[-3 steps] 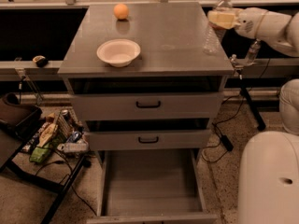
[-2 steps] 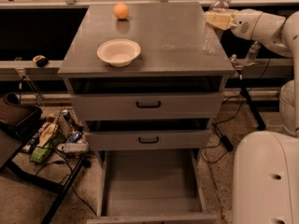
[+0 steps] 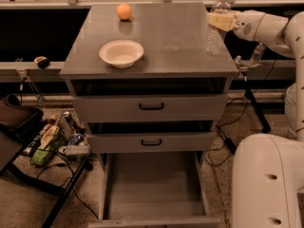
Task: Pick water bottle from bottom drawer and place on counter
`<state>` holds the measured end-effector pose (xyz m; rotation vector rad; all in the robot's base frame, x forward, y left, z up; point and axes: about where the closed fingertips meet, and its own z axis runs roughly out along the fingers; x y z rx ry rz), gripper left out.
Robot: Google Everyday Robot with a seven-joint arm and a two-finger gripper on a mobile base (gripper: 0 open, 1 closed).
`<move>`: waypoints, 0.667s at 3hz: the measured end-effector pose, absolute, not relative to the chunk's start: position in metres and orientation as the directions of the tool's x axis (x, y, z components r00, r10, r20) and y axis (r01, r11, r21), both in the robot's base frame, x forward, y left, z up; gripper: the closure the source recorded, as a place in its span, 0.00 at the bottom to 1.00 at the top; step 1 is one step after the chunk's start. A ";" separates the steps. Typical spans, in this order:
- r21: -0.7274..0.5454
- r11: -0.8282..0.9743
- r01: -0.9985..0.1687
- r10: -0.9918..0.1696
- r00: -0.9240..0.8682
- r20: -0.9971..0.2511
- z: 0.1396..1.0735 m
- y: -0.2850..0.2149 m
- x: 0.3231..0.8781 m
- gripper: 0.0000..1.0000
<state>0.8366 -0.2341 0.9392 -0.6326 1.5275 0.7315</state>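
Note:
The water bottle [image 3: 216, 34] is a clear ribbed bottle with a white cap, upright at the right edge of the counter [image 3: 171, 37], its base on or just above the surface. My gripper [image 3: 221, 21] reaches in from the right and is closed around the bottle's upper body. The bottom drawer [image 3: 152, 184] is pulled open below, and its flat grey floor is bare.
A white bowl [image 3: 121, 52] sits front left on the counter and an orange ball [image 3: 124, 11] at the back. A smaller clear bottle [image 3: 257, 52] stands off the cabinet to the right. The two upper drawers are slightly ajar. Clutter and cables lie on the floor at left.
My gripper has moved slightly left with the water bottle, further over the counter's right edge. Nothing else moved.

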 end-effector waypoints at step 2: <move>0.082 0.647 -0.758 0.028 -0.083 -0.996 0.946 -0.234 0.836 0.57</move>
